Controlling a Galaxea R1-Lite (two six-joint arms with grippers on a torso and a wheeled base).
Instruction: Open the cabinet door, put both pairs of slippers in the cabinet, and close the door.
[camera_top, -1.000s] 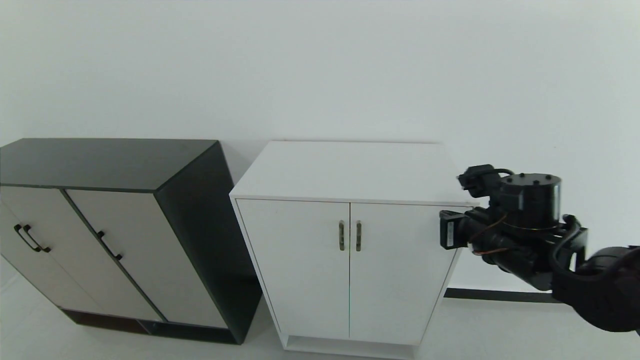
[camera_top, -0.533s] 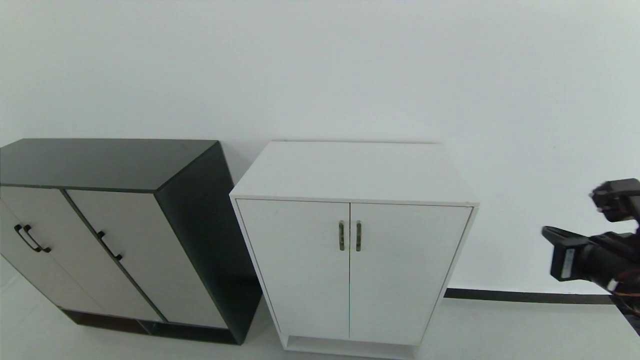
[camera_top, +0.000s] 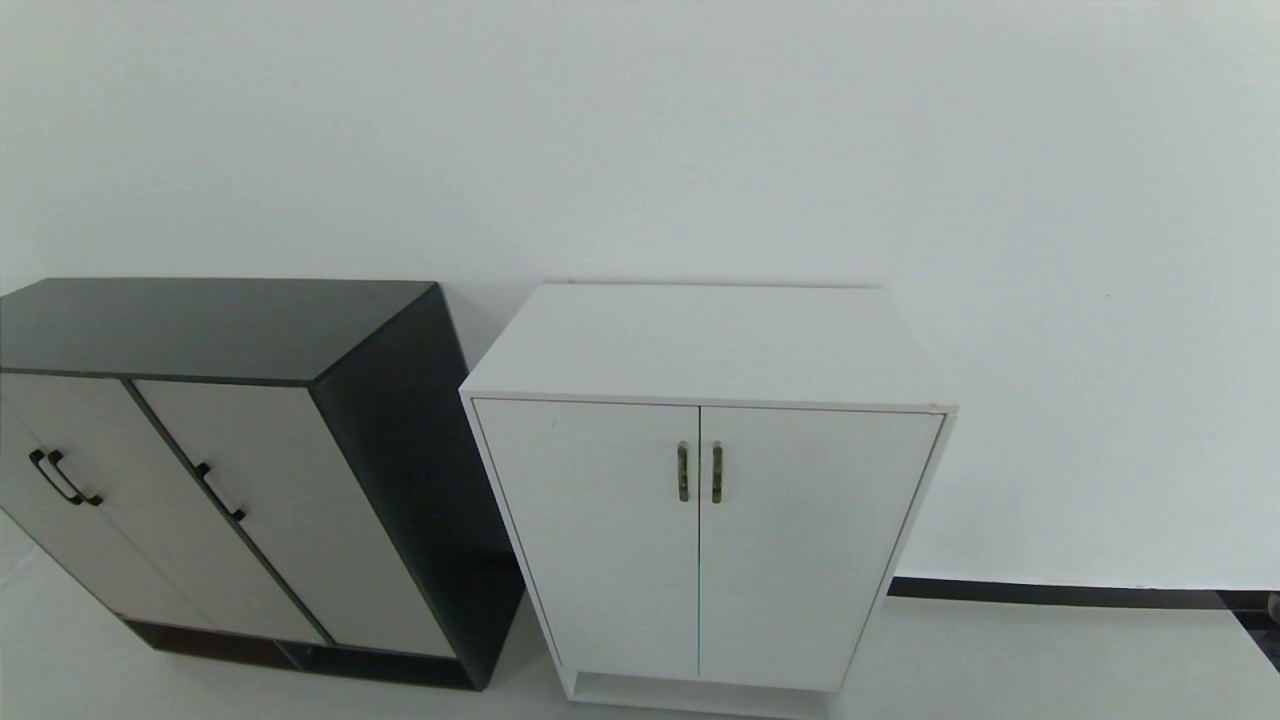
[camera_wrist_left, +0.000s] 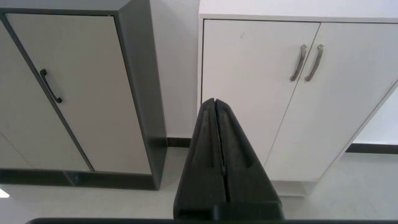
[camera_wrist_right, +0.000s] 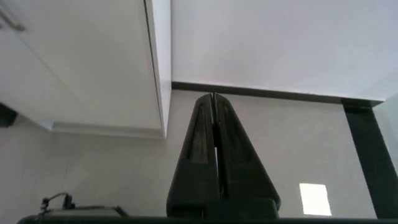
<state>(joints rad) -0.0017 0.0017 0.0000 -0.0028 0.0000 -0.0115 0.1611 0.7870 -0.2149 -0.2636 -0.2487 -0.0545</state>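
Standing fully shut, white cabinet (camera_top: 600, 540).

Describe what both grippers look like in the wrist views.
The left gripper is matte black: a long wedge widening from a narrow rounded tip to a broad base, split by a thin seam down the middle. The right gripper has the same black, tapered build and centre seam.
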